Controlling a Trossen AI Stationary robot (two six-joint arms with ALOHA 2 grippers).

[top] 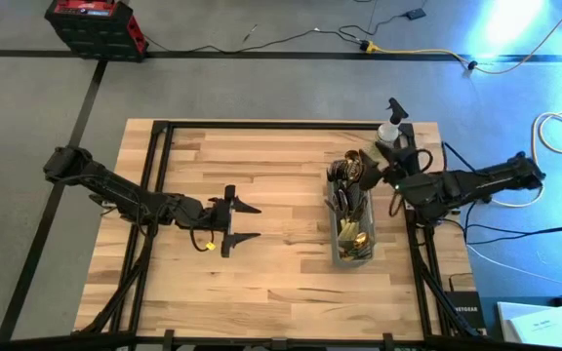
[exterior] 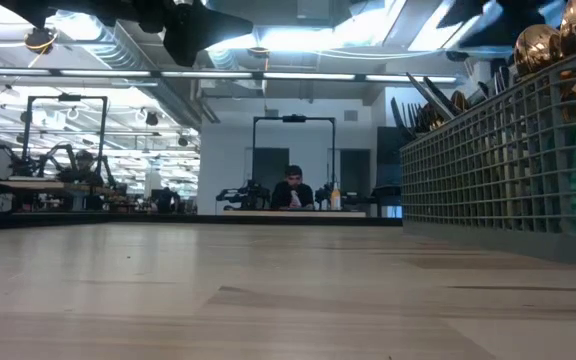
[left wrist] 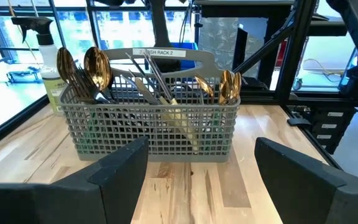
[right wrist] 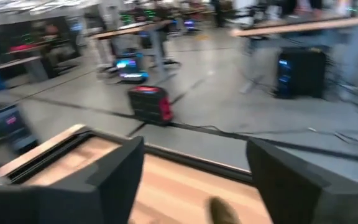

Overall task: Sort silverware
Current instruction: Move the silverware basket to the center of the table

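Observation:
The silverware (top: pixel 351 232) stands handle-down in a grey mesh caddy (top: pixel 338 255) on the table's right half. Gold spoons (left wrist: pixel 97 67), forks and dark knives stick out above its rim (left wrist: pixel 148 104), and gold spoon bowls (exterior: pixel 538 45) top it in the low view. My left gripper (top: pixel 250 222) hovers open near the table's middle, pointing at the caddy (left wrist: pixel 154 134), about a hand-length left of it. My right gripper (top: pixel 363 170) is open above the caddy's far end. In the right wrist view its fingers (right wrist: pixel 114 171) frame the far table edge, with a gold blur (right wrist: pixel 219 211) below them.
A clear spray bottle (top: pixel 390 127) with a black nozzle stands at the table's far right corner, just beyond the caddy (left wrist: pixel 45 50). A red and black toolbox (top: pixel 94 24) sits on the floor beyond the table. A person (exterior: pixel 293 188) sits far off in the room.

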